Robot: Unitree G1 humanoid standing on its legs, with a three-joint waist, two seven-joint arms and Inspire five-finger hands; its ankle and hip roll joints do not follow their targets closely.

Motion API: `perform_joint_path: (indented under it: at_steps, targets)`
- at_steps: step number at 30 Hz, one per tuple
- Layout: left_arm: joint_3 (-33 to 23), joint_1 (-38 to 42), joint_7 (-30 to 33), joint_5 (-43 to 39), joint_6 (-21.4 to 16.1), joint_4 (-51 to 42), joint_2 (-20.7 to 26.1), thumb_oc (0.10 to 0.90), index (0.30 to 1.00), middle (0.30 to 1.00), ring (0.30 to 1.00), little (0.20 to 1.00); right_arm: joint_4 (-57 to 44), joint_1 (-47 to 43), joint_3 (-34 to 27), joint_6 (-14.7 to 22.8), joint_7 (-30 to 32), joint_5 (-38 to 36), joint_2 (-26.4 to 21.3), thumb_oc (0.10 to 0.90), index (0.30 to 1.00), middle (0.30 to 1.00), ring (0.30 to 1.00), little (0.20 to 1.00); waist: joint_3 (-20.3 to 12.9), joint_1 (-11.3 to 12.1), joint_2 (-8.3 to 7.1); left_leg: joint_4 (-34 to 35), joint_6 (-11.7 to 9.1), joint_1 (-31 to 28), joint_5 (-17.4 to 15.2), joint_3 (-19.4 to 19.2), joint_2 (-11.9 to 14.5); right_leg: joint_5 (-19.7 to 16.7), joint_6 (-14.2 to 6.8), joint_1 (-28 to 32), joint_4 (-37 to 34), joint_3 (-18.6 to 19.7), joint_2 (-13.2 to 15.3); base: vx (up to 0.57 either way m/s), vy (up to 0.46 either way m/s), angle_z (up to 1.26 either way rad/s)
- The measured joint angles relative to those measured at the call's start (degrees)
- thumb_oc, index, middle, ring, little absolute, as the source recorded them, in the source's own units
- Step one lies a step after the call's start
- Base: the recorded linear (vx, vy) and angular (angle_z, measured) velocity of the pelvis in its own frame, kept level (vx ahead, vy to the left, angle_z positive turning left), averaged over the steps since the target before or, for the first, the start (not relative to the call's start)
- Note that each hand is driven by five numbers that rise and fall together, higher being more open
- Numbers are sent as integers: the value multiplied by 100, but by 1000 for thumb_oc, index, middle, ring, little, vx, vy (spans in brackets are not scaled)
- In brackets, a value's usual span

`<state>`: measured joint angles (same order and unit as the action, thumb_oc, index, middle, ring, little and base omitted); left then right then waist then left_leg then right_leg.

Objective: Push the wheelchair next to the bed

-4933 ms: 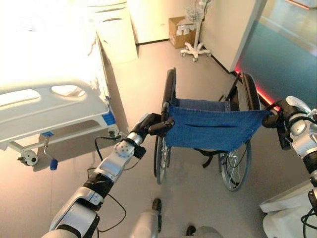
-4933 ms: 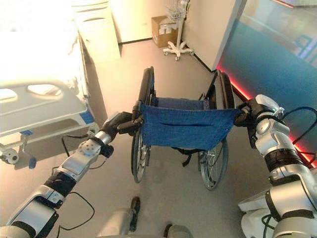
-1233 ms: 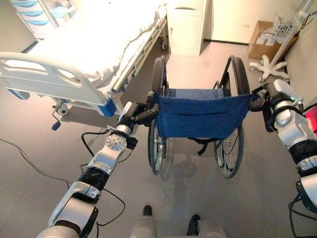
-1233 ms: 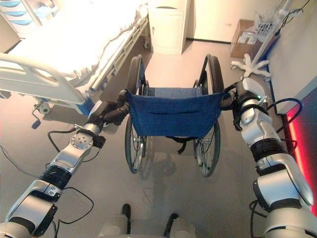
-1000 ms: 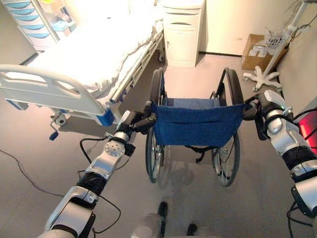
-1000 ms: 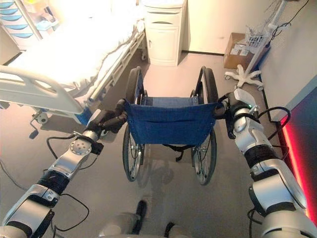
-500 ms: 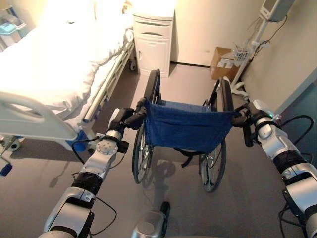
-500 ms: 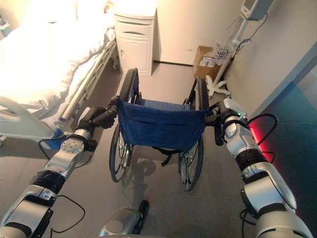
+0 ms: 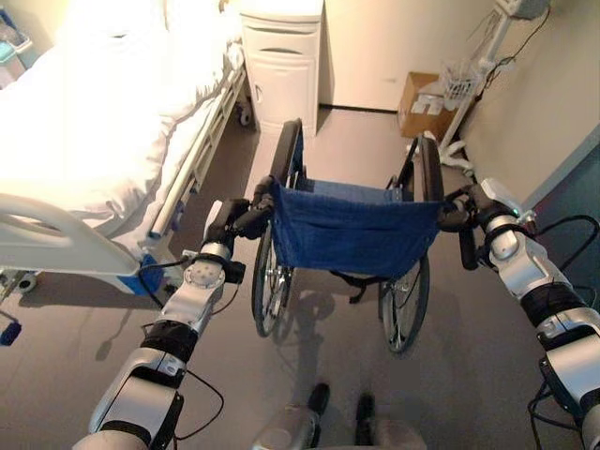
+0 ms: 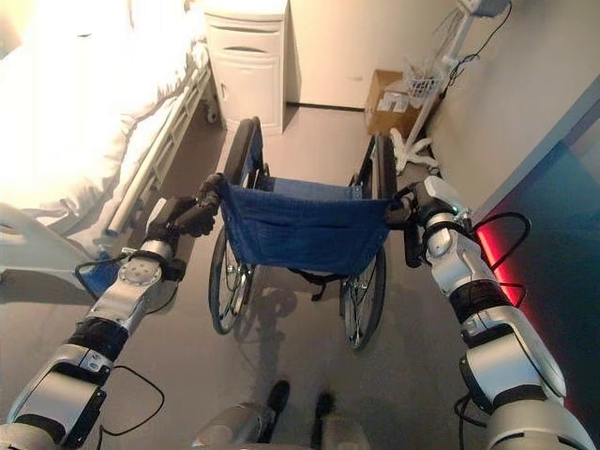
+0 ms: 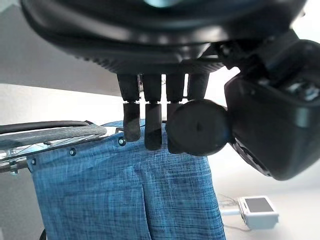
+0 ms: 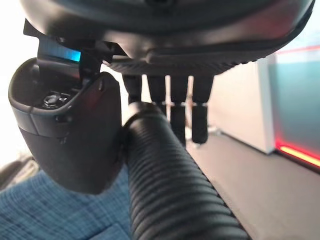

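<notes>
**Q:** While the wheelchair (image 9: 352, 234) stands on the floor (image 9: 328, 366) with its blue back facing the robot, why is each arm out at one side of it?

**A:** Each hand is clamped on a push handle, so the chair can be steered from behind. The left hand (image 9: 246, 218) has fingers curled round the handle at the wheelchair's left rear corner; its wrist view shows those fingers (image 11: 150, 125) bent over the round grip end (image 11: 197, 127). The right hand (image 9: 461, 214) is wrapped the same way round the ribbed black grip (image 12: 170, 185) at the right rear corner.

**Q:** And where does the wheelchair sit against the bed?

**A:** The bed (image 9: 103, 131) lies just to the wheelchair's left, its side rail close to the left wheel but apart from it. The chair appears to point along the bed toward the far wall, so I judge the job nearly done, with perhaps a little more sideways closing left.

**Q:** What else is around, by count?

**A:** One white bedside cabinet (image 9: 281, 61) ahead of the wheelchair and to its left, at the bed's head. One cardboard box (image 9: 419, 101) ahead and to its right, and one wheeled stand (image 9: 469, 84) carrying a wire basket beside that box. Two large wheels on the chair, two hands, one bed.
</notes>
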<state>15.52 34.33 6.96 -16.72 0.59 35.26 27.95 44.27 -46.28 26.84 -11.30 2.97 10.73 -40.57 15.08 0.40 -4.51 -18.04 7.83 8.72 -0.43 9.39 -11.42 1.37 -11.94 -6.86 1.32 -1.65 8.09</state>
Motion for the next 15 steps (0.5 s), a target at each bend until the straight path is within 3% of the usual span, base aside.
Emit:
perform_joint_path:
  at_steps: [1,2,4,5,6,7,9,10,11,12,14,15]
  targets:
    - [-22,31,14,0,14,72,-118,400,300,300,300,300,31,-14,-1,-31,1,-1,-49,400,300,300,300,300,17,-43,142,-409,-26,-94,-344,-31,108,-138,-1,58,107,-68,-40,475,-314,113]
    - [-23,3,68,8,66,122,-322,400,300,300,300,300,26,2,-7,-178,14,2,-107,400,300,300,300,300,36,52,238,-179,-179,-318,-709,102,192,-200,4,-16,512,-25,-44,489,-333,35]
    - [-17,-156,55,8,62,-149,-306,400,300,300,300,300,-35,62,5,-241,-46,-3,-194,400,300,300,300,300,6,31,148,-33,-173,-294,-714,162,229,-67,251,-93,1144,147,-77,553,-358,39]
    - [-34,-270,11,-4,6,-359,-241,400,300,300,300,300,-106,84,-9,-241,-126,-13,-235,400,300,300,300,300,-51,51,39,93,-228,-235,-706,192,273,66,399,-10,1085,116,-90,550,-305,45]
    - [-19,-273,6,-48,22,-427,-229,400,300,300,300,300,-119,89,-70,-242,-133,-16,-281,400,300,300,300,300,-57,59,39,262,-325,-250,-652,246,355,49,433,102,911,75,-133,482,-245,41]
    - [-3,-270,-8,-93,50,-415,-249,400,300,300,300,300,-132,114,-98,-242,-133,-16,-263,400,300,300,300,300,-56,37,37,477,-418,-388,-608,214,450,27,475,225,799,5,-129,530,-268,42]
    - [23,-321,-1,-97,120,-416,-298,400,300,300,300,300,-140,118,-119,-270,-149,-5,-299,400,300,300,300,300,-58,61,29,-56,-428,-467,-663,-132,653,-6,597,290,761,-428,39,448,-220,21]
    - [33,-437,-28,-96,123,-451,-305,400,300,300,300,300,-196,169,-121,-272,-152,-4,-321,400,300,300,300,300,-113,50,197,-367,-665,-623,-985,-262,1009,68,625,353,909,-671,11,320,-140,22]
    - [39,-491,-55,-95,133,-470,-347,400,300,300,300,300,-245,230,-113,-272,-168,-5,-354,400,300,300,300,300,-140,-28,244,-254,-799,-716,-1095,-258,1191,121,611,384,952,-814,-28,456,-216,64]
    - [78,-498,-90,-91,139,-440,-461,400,300,300,300,300,-282,339,-135,-275,-235,-1,-505,400,300,300,300,300,-187,-139,390,327,-987,-977,-1044,-65,1351,392,698,388,1283,-867,-140,386,-188,78]
    - [110,-537,-70,-95,133,-434,-445,400,300,300,300,300,-332,505,-137,-288,-245,-3,-479,400,300,300,300,300,-287,-279,257,394,-1212,-989,-824,-59,1405,724,1049,445,1305,-787,-392,381,-222,79]
    - [106,-514,-71,-98,129,-419,-423,400,300,300,300,300,-363,524,-146,-290,-247,-6,-464,400,300,300,300,300,-279,-301,192,91,-1297,-807,-771,-210,1385,752,1023,434,1350,-828,-383,439,-227,48]
